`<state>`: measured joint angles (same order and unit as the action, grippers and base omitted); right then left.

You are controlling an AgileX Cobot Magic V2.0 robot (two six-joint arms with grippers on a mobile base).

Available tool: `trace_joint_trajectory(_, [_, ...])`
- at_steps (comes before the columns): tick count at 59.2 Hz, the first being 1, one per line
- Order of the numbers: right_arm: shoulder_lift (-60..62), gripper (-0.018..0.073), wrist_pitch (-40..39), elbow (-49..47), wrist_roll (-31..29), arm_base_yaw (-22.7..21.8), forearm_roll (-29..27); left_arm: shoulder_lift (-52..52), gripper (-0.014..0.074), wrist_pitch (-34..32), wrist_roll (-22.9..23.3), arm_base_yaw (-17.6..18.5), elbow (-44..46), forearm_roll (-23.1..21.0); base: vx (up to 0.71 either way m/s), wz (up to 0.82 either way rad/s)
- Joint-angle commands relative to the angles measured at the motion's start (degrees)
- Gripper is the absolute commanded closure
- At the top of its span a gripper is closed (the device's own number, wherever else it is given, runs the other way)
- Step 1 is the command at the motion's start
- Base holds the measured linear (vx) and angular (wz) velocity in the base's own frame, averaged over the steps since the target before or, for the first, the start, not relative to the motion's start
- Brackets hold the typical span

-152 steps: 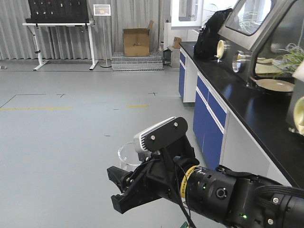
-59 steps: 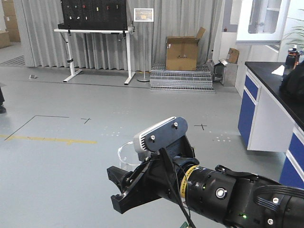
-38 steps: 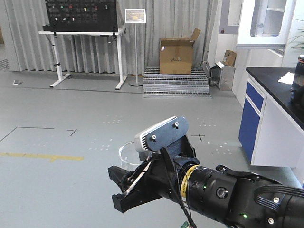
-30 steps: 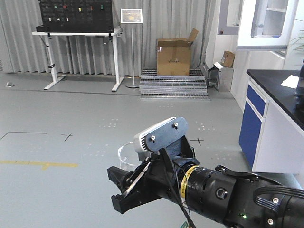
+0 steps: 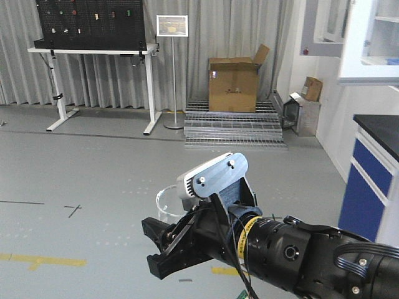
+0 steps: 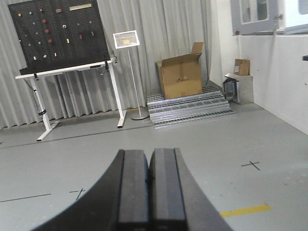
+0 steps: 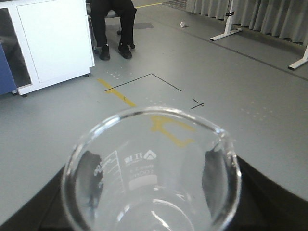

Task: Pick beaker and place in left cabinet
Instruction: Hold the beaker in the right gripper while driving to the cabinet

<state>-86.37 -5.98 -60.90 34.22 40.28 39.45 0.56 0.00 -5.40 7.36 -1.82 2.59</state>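
Small clear glass beaker with white graduation marks point(image 7: 137, 163), upright above the grey floor point(image 7: 250, 96), grasped between the right end effector's point(image 5: 163, 246) black pads; left end effector point(image 6: 150, 192) clenched, empty.

The front camera sits above and behind the black right arm point(image 5: 299, 255). It faces across the grey floor point(image 5: 93, 187) to the far black pegboard on a white-legged table point(image 5: 93, 31) and the brown cardboard box point(image 5: 234, 84). The left wrist camera faces the same way over the closed left gripper point(image 6: 149, 159) and shares both. The right wrist camera looks from very near down into the clear glass beaker point(image 7: 154, 173).
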Motion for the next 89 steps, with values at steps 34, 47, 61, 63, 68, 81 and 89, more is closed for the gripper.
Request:
trace_joint_trajectory(34, [2.30,0.0561,-3.84,-1.79,-0.03,-0.16,-0.42,1.06,0.0595,-4.28,0.15,0.03,-0.90,-0.18,0.70,0.04])
trace_joint_trajectory(47, [2.30,0.0561,-3.84,-1.79,-0.03,-0.16,-0.42,1.06,0.0595,-4.28,0.15,0.03,-0.90,-0.18,0.68,-0.04])
trace_joint_trajectory(61, [2.30,0.0561,-3.84,-1.79,-0.03,-0.16,-0.42,1.06,0.0595,-4.28,0.15,0.03,-0.90,-0.18,0.69,-0.06])
trace_joint_trajectory(63, [2.30,0.0561,-3.84,-1.79,-0.03,-0.16,-0.42,1.06,0.0595,-4.28,0.15,0.03,-0.90,-0.18,0.70,-0.07])
trace_joint_trajectory(68, [2.30,0.0561,-3.84,-1.79,-0.03,-0.16,-0.42,1.06,0.0595,-4.28,0.15,0.03,-0.90,-0.18,0.71,-0.05])
trace_joint_trajectory(81, [2.30,0.0561,-3.84,-1.79,-0.03,-0.16,-0.42,1.06,0.0595,-4.28,0.15,0.03,-0.90,-0.18,0.72,-0.03])
trace_joint_trajectory(89, [2.30,0.0561,-3.79,-1.79,-0.03,-0.16,-0.42,1.06,0.0595,-4.28,0.15,0.03,-0.90,-0.18,0.70,-0.05])
